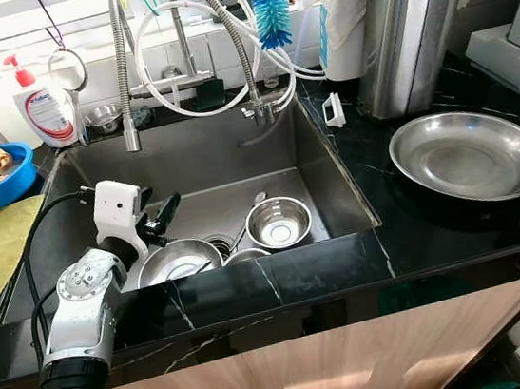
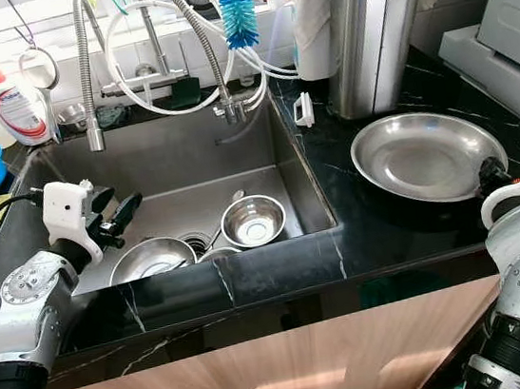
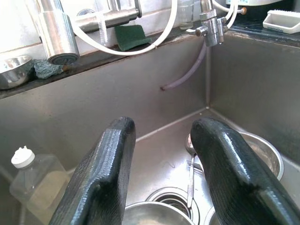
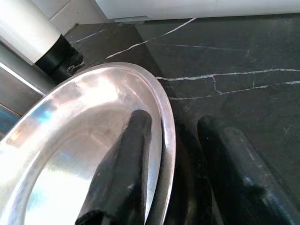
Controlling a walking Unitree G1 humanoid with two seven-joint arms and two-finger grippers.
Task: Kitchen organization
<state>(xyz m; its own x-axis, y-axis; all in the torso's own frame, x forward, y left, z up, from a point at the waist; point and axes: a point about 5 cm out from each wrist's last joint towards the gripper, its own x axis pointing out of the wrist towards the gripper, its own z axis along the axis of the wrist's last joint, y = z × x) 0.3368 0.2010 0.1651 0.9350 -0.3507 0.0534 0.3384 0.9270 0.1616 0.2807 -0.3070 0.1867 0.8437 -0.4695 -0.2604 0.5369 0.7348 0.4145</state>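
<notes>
A: Nearest is the left hand [image 3: 161, 154], its 2 black fingers [image 3: 101, 173] spread apart with nothing between them, hanging over the sink [image 1: 324, 167] above the bowls.

B: And the right hand [image 4: 173, 164]?

A: It straddles the rim of the steel plate [image 1: 470, 152]: 1 finger lies inside the dish, the other outside on the black worktop [image 1: 417, 222]. Whether it presses the rim, I cannot tell.

B: Where does the plate lie?

A: Flat on the worktop right of the sink, hollow side up, near the knife block [image 1: 410, 26].

B: In the sink?

A: 3 steel bowls, mouths up: small bowl [image 1: 278, 223], larger bowl [image 1: 178, 261], a third partly hidden between them, and a spoon [image 3: 191, 173] whose handle runs toward the drain [image 3: 171, 197].
</notes>
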